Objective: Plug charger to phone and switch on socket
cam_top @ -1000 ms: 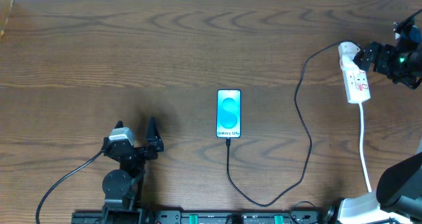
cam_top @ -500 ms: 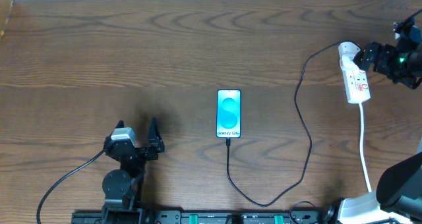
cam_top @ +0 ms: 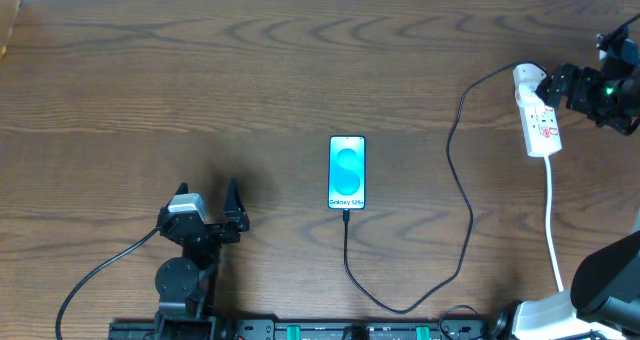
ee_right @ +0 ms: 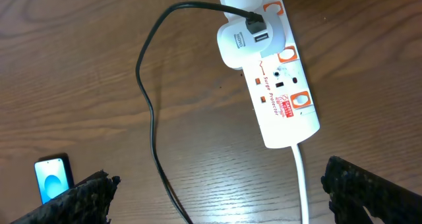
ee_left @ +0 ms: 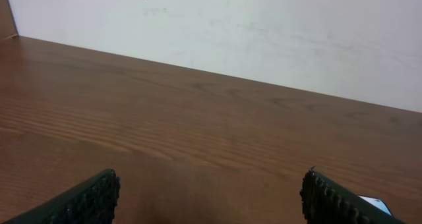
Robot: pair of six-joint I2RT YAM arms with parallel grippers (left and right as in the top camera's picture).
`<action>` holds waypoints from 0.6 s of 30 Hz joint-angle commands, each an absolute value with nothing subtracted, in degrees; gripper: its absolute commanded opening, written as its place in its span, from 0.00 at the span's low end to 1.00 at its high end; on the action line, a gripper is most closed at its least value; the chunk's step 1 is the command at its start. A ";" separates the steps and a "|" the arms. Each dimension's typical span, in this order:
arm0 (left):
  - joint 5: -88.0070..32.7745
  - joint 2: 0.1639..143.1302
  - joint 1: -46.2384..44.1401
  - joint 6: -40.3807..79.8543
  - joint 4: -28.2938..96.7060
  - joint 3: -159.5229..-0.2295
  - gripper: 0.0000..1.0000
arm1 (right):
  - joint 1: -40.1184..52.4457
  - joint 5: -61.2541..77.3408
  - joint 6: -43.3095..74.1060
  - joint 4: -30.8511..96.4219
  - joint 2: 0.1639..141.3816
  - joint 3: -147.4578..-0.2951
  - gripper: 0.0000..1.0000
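The socket [ee_right: 285,118] lies at the right side of the table [cam_top: 300,60], near the right gripper [ee_right: 221,181] — spread wide, empty, as is the left gripper [ee_left: 211,191]. It is judged rigid yet light and liable to slide; a switch [ee_right: 301,101] is best pressed squarely downward.

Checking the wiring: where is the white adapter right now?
Overhead, at the right side of the table: the adapter is plugged into the far end of the power strip.

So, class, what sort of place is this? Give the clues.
Probably a robotics lab bench: a wooden table against a plain white wall, a robot arm at its edge, and a phone, charger and socket laid out.
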State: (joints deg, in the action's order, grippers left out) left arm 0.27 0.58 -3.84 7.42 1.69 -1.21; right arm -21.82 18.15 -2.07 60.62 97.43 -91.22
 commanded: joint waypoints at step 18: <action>0.49 0.23 -3.49 6.44 4.23 -0.23 0.88 | -20.47 19.88 -0.64 50.96 95.88 -88.64 0.99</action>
State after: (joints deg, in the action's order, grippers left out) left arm 0.16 0.60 -3.84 7.42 1.72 -1.21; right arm -21.71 18.26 -1.74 53.74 97.43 -90.72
